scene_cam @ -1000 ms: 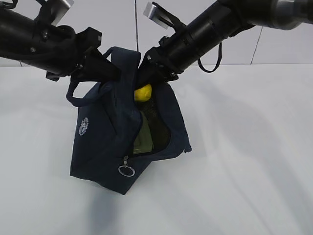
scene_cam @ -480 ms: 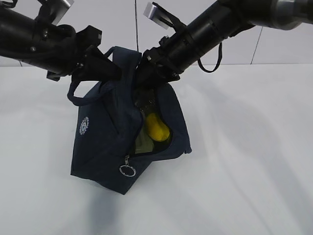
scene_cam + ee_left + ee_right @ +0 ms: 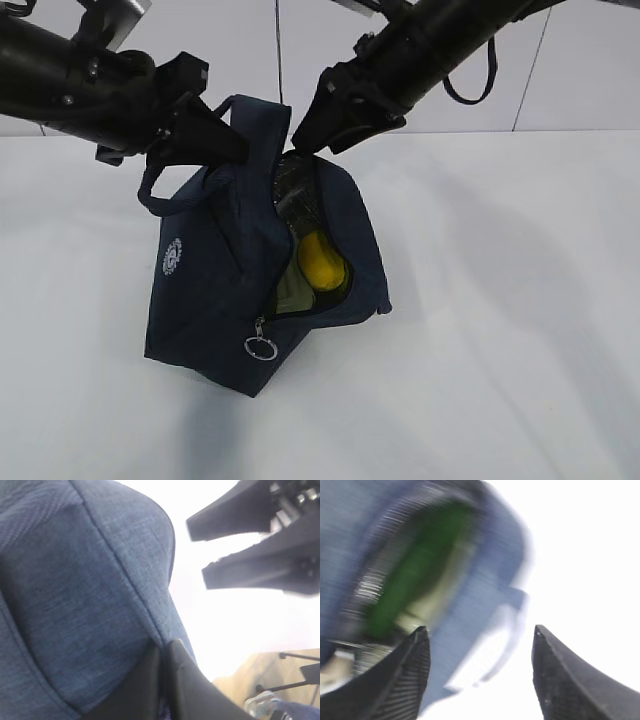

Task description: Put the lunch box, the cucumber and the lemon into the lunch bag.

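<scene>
Resting inside lunch bag (image 3: 215, 290), lemon (image 3: 322, 263) below empty right tool (image 3: 305, 135).

Lemon (image 3: 322, 262) dropped into bag (image 3: 215, 290); right fingers (image 3: 300, 135) withdrew

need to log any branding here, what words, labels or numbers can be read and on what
None can be read.
Round white logo on the side of the lunch bag: a printed emblem, its lettering too small to read.
Wrist views: blurred, and no text shows in them.
</scene>
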`<action>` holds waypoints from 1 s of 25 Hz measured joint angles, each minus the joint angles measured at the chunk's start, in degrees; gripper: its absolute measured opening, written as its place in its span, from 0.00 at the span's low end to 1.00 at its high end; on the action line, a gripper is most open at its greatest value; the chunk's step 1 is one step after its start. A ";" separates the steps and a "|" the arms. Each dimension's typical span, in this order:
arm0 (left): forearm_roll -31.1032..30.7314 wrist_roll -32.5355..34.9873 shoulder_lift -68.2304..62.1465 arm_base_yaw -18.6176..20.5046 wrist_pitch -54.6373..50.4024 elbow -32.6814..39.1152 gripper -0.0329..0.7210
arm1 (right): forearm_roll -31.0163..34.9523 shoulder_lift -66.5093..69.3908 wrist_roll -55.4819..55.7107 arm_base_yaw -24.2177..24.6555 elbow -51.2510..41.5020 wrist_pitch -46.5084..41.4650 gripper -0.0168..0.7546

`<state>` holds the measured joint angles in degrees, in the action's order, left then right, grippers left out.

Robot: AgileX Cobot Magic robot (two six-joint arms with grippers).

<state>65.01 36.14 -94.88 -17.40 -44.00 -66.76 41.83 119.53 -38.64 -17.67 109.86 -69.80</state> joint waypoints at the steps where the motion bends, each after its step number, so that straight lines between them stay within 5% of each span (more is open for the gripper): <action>1: 0.00 0.00 0.00 0.00 0.00 0.00 0.03 | -0.76 -0.59 0.72 0.00 0.00 -0.09 0.65; 9: -2.72 0.09 0.00 0.00 0.00 0.00 0.03 | -20.20 -5.15 11.55 0.00 0.00 -0.48 0.65; 12: -3.10 0.09 0.00 0.00 0.00 0.00 0.03 | -22.40 -8.07 14.15 0.35 -1.88 -0.57 0.65; 19: -3.29 0.09 0.00 0.00 0.00 0.00 0.03 | -20.29 -15.04 13.26 1.48 -14.53 -0.57 0.65; 25: -3.55 0.09 0.00 0.00 0.00 0.00 0.03 | -0.90 -18.49 0.45 7.33 -28.26 -0.46 0.65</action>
<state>61.46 36.23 -94.88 -17.40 -44.00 -66.76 40.93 101.04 -38.19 -10.35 81.59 -70.26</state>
